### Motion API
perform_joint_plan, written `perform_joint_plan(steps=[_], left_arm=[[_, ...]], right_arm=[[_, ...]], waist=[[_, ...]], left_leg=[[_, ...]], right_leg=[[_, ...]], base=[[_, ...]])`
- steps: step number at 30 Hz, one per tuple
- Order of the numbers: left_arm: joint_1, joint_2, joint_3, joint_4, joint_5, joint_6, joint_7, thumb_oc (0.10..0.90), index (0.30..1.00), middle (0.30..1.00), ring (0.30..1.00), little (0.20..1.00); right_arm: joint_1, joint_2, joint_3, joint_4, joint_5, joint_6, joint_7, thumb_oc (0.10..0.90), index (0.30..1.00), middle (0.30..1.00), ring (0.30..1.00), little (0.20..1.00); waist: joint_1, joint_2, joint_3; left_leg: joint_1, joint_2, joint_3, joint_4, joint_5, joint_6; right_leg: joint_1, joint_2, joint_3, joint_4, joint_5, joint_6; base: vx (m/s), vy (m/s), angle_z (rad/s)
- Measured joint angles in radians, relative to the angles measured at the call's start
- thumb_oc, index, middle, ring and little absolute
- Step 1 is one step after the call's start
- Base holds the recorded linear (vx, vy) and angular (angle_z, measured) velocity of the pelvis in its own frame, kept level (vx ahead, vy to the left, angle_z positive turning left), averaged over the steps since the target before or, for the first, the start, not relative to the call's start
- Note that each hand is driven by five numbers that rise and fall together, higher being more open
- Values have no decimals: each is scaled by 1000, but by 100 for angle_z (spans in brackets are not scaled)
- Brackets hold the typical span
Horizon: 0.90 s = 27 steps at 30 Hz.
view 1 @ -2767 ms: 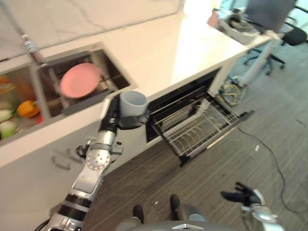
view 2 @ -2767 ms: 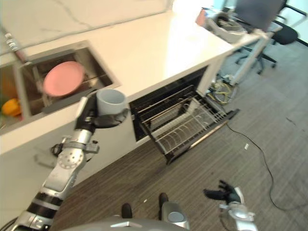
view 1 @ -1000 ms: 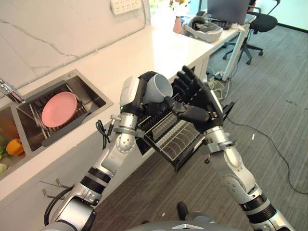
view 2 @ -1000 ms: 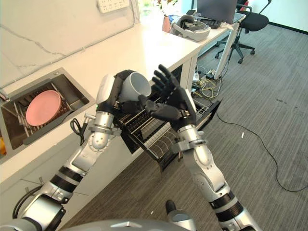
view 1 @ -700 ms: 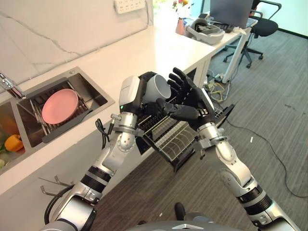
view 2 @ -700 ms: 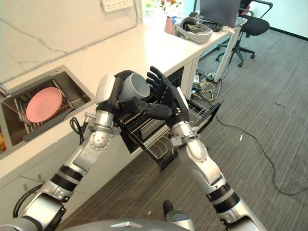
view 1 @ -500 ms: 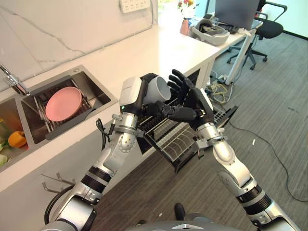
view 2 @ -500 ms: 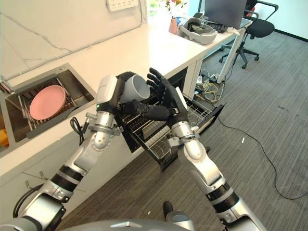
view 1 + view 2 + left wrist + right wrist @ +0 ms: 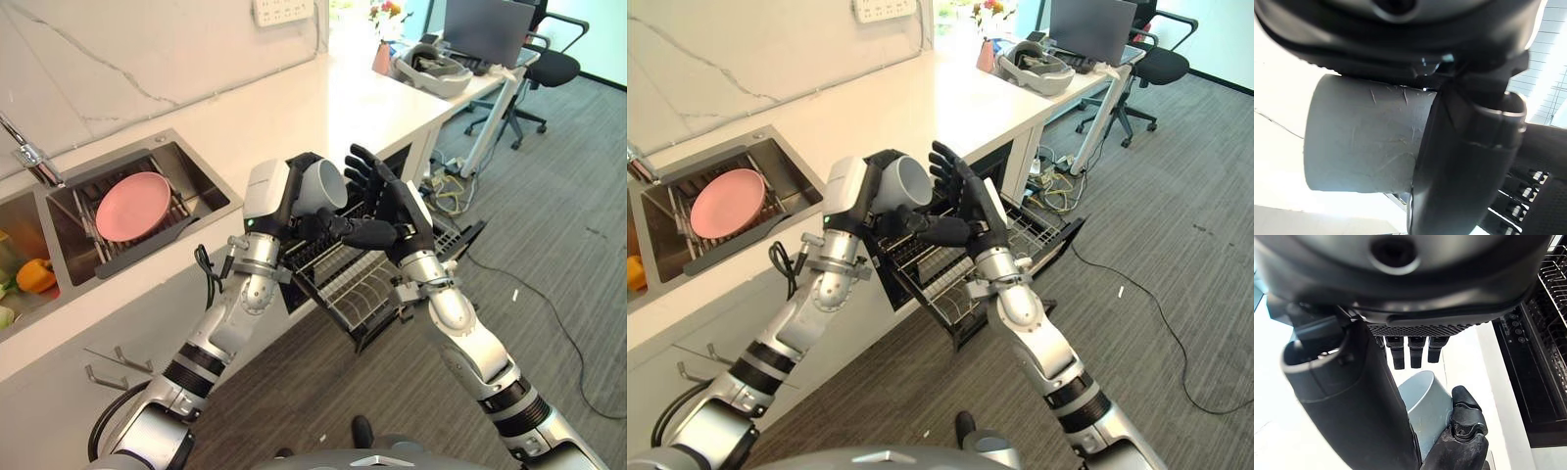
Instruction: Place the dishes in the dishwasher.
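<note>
Above the pulled-out dishwasher rack (image 9: 377,284), your left hand (image 9: 294,211) is clamping the grey cup (image 9: 317,188); its wrist view is showing scratches on it, while your right hand (image 9: 392,211) is reaching with fingers spread.

Both arms are raised in front of the chest, bent at the elbows, with the two hands brought close together. The left hand (image 9: 294,201) has its fingers and thumb curled round a grey cup (image 9: 319,186). The right hand (image 9: 397,217) faces it with fingers spread straight and its thumb reaching toward the left hand.
</note>
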Motion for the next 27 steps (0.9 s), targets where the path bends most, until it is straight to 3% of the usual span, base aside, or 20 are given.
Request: perform_joint_plan(steps=[10,18,27], left_arm=[[12,-4,0,-9,-3,-1,12,400,300,300,300,300],[34,-3,0,-87,-15,-3,12,400,300,300,300,300],[34,-2,-1,-87,-25,-3,9,400,300,300,300,300]], right_arm=[[0,7,2,0,25,0,3,800,900,900,900,900],[7,16,4,24,176,-1,2,800,900,900,900,900],[7,6,3,37,239,-2,10,800,900,900,900,900]], waist=[[3,0,0],[8,-2,-1],[23,-3,-2]], left_leg=[[-4,0,-12,0,3,-1],[-6,-2,-17,0,6,-1],[-12,-4,-32,0,9,0]], right_leg=[[1,-1,-11,0,-1,-1],[2,-3,-19,2,0,-1],[3,-6,-31,2,0,-1]], base=[[4,1,3],[-21,-3,2],[-1,1,4]])
